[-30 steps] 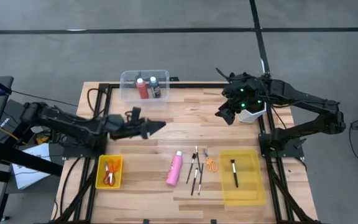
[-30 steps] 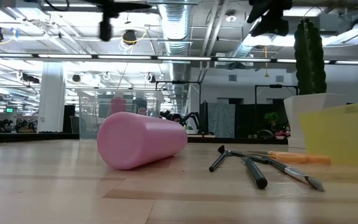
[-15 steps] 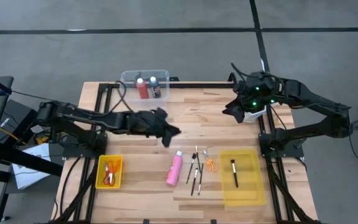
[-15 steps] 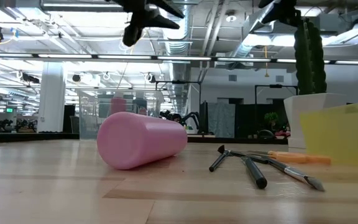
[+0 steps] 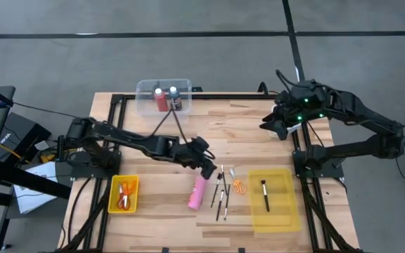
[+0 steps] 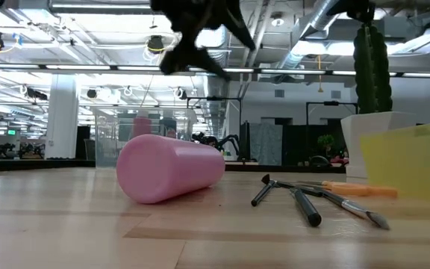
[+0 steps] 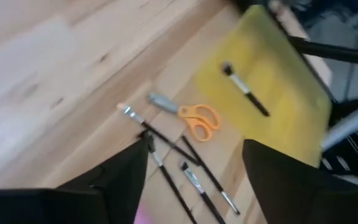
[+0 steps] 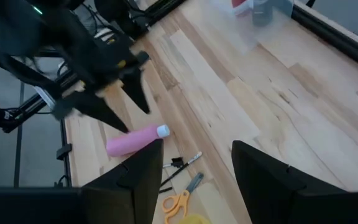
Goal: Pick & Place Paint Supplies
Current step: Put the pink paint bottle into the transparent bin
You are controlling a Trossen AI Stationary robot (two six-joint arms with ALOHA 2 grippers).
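My left gripper (image 5: 207,166) above worktop (image 5: 245,137) centre, just over cap end of pink bottle (image 5: 197,192); fingers apart, nothing between, likely lining up for grab. My right gripper (image 5: 278,128) waits far right, fingers apart, empty.

Pink bottle lies on side, white cap pointing far, matte cylinder. Right of it: loose brushes (image 5: 221,191), orange scissors (image 5: 238,185). One brush sits inside yellow tray (image 5: 285,216). Red bottle (image 5: 161,100), dark bottle (image 5: 175,98) upright inside clear bin (image 5: 143,100), far left.
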